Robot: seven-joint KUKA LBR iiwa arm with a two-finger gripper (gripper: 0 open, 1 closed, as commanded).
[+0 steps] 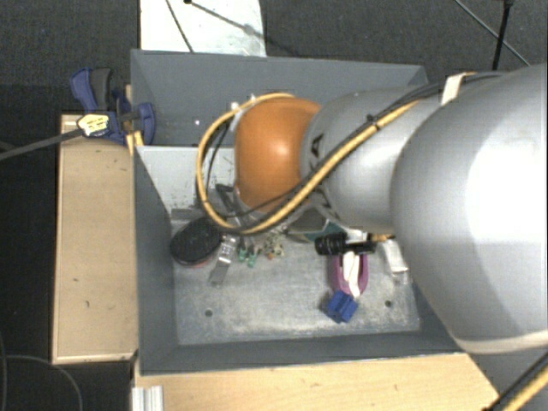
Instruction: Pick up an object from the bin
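Bin: grey metal bin (282,319) seen from above, with a speckled bare floor at the front and sloping walls.
Arm: mine comes in from the right, with one orange dome-shaped cover (270,157) on the wrist and a yellow cable looped round it.
Gripper: my gripper (224,259) is low over the left part of the floor, below the orange cover.
Grip: I cannot tell whether I am open or shut, and nothing I can see is in my grasp.
Nearest thing: one black round puck-like thing (195,242) lies by the left wall, just beside my gripper on its left.
Right cluster, counted: one black cylinder with a yellow band (338,245), one purple-and-white elongated thing (351,274) just below it, one small blue block (340,306) at that thing's lower end, and one small white piece (396,259) near the right wall.
Spacing: the right cluster lies a short way to the right of my gripper.
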